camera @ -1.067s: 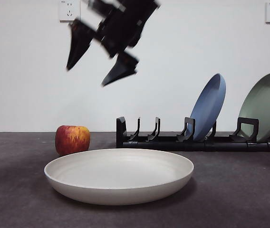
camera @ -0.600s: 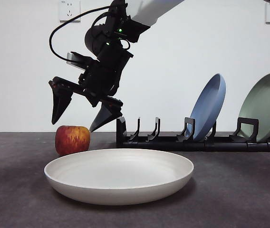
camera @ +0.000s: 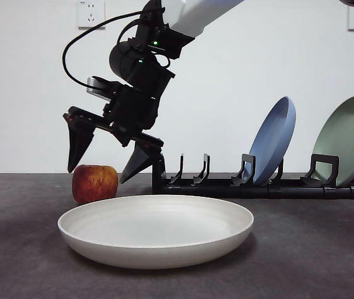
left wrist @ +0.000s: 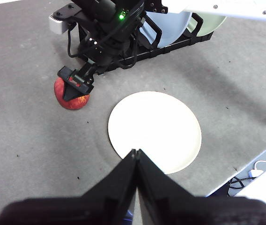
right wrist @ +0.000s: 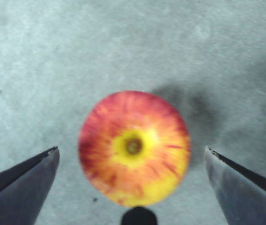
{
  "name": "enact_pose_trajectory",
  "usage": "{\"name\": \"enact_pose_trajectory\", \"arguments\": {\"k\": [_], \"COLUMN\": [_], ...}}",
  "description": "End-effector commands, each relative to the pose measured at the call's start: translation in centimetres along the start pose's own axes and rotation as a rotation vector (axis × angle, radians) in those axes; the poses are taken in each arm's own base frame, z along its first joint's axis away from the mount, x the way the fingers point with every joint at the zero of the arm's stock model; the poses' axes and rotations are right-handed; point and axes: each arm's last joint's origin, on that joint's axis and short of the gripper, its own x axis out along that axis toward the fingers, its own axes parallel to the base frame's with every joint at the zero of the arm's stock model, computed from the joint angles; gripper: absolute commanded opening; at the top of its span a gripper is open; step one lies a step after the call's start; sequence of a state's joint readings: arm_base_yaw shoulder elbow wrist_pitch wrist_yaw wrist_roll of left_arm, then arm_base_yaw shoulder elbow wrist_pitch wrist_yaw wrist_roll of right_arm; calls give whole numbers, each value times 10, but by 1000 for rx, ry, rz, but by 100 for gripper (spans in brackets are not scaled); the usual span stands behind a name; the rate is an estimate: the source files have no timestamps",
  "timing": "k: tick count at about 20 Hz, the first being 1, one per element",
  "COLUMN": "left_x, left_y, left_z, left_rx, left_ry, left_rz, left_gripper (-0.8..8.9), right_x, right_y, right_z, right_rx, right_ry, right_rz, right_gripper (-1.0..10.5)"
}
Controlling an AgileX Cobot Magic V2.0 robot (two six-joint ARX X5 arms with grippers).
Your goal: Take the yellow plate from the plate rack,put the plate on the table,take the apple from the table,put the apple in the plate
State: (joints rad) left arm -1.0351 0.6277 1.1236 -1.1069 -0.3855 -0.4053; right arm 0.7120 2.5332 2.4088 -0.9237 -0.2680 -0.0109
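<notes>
Right gripper [camera: 105, 159]: jaws spread wide, tips straddling the apple [camera: 95, 183] at left of the front frame, not touching it
Grasp: lower until your jaws reach the apple's widest girth, keep it centred, then close
Arm pose: slants down from top centre, wrist steep
Left gripper [left wrist: 136, 161]: jaws pressed together, waiting high
Yellow plate [camera: 156, 230]: flat on the table [camera: 314, 249], front centre

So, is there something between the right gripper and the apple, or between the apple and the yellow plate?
Nothing visible. The right gripper hangs open right above the apple, one jaw to each side, with only air between. The yellow plate lies beside the apple on the table, and no object stands between them.
</notes>
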Motion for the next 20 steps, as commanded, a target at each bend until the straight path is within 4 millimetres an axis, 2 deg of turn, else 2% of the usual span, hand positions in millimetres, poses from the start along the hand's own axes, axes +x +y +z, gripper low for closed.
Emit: {"name": "enact_pose_trajectory", "arguments": {"k": [1, 6, 8, 12, 14, 16, 20], "left_x": [1, 1, 1, 1, 1, 1, 1], "left_y": [0, 2, 2, 2, 2, 2, 2], "left_z": [-2, -4, -4, -4, -4, -4, -4], "left_rx": [-4, 7, 7, 7, 7, 7, 7], "left_ry": [3, 27, 28, 28, 29, 27, 27], "left_rz": [2, 13, 13, 13, 13, 13, 12], "left_gripper": [-7, -7, -7, -7, -7, -7, -7], "right_x": [13, 15, 15, 15, 5, -19, -89], "right_y": [5, 10, 10, 9, 12, 18, 35], "right_z": [-3, -4, -4, -4, -3, 1, 8], "right_rx": [19, 44, 44, 45, 37, 4, -50], "right_ry": [17, 22, 23, 25, 34, 26, -14], "right_rz": [11, -32, -51, -65, -70, -84, -110], "right_gripper": [607, 198, -5, -11, -12, -12, -12]}}
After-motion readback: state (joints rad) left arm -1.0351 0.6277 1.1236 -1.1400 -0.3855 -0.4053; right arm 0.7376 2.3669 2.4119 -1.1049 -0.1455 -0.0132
